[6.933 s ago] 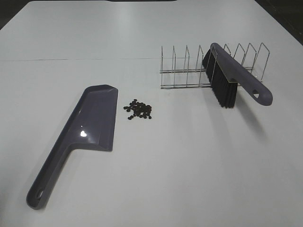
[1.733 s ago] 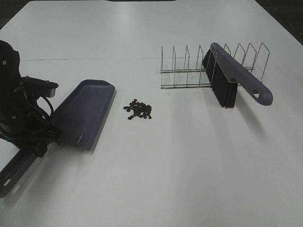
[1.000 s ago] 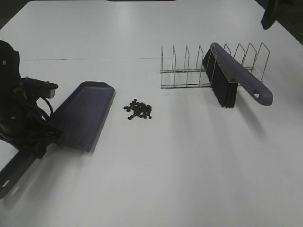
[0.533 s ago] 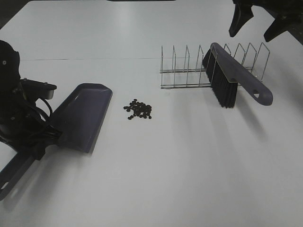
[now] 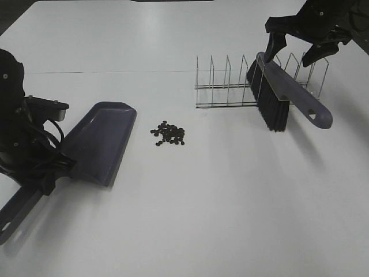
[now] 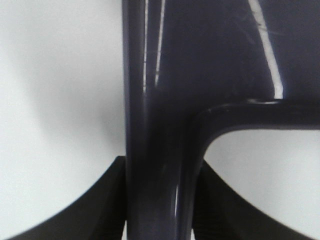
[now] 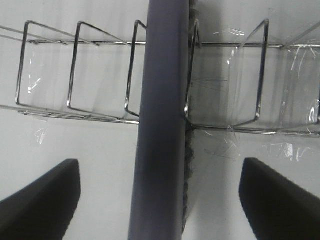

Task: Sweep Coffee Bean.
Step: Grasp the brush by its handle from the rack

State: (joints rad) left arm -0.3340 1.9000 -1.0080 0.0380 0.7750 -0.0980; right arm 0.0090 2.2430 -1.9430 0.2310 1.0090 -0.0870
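Pincer [image 6: 160,172] is clamped right on the dustpan [image 6: 170,75] handle, with black fingers [image 6: 100,205] squeezed against either side of it. The handle runs straight out ahead of the pincer and widens into the pan. There's plain white bench [image 6: 55,90] on both sides.

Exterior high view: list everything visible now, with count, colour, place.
Purple-grey plastic dustpan: one, purple-grey, table's left, handle gripped.
Small oval coffee beans: a few dozen, dark brown-black, piled right of the dustpan, apart.
Thin wire rack: one, silver, far right.
Long-handled brush: one, purple-grey with black bristles, leaning in the rack.
Flat table: one, white, under everything.
Robot's left gripper: one, black, jaws shut on the dustpan handle.
Robot's right gripper: one, black, jaws open over the brush handle.
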